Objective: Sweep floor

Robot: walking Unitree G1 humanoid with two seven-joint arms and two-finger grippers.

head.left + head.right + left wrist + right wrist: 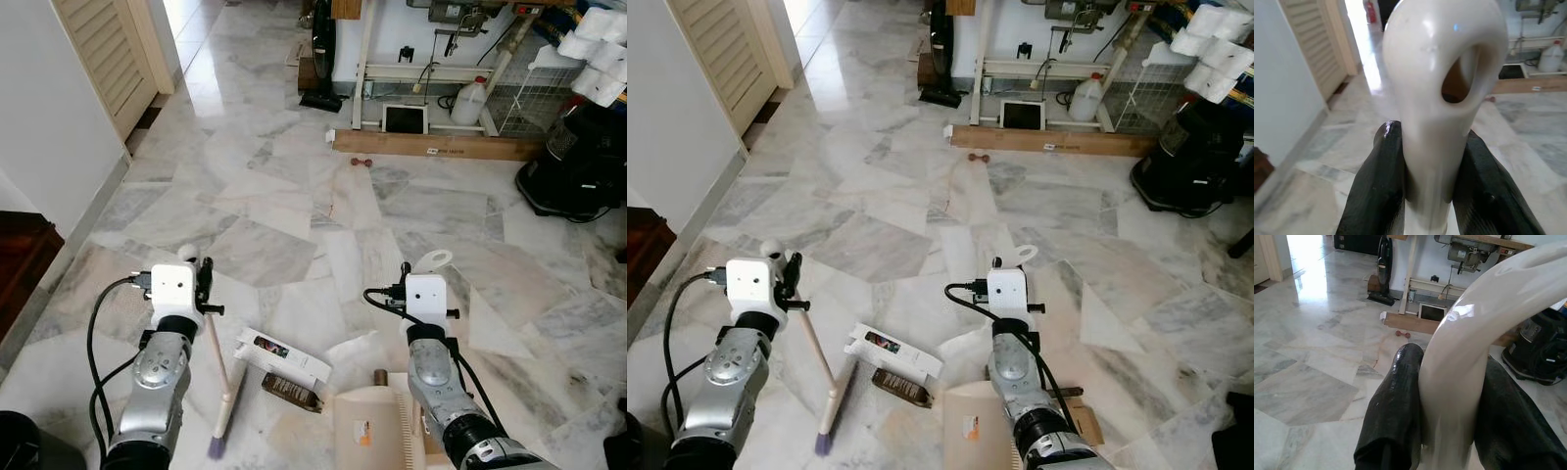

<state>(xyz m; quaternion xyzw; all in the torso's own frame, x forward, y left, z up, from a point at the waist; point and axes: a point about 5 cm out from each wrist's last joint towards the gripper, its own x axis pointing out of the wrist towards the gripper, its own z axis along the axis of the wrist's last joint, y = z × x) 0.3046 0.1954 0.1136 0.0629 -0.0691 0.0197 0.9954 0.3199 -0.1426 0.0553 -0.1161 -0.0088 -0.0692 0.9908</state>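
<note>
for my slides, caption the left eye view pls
Left gripper holds a cream-handled broom, right gripper a beige plastic dustpan, over marble floor litter.

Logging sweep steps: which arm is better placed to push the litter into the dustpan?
Left. The left gripper holds the broom, whose bristles sit beside the white box and brown packet; the right gripper holds the dustpan.

Left end effector (1425,191) clamped, right end effector (1449,431) clamped, forearms forward
</note>
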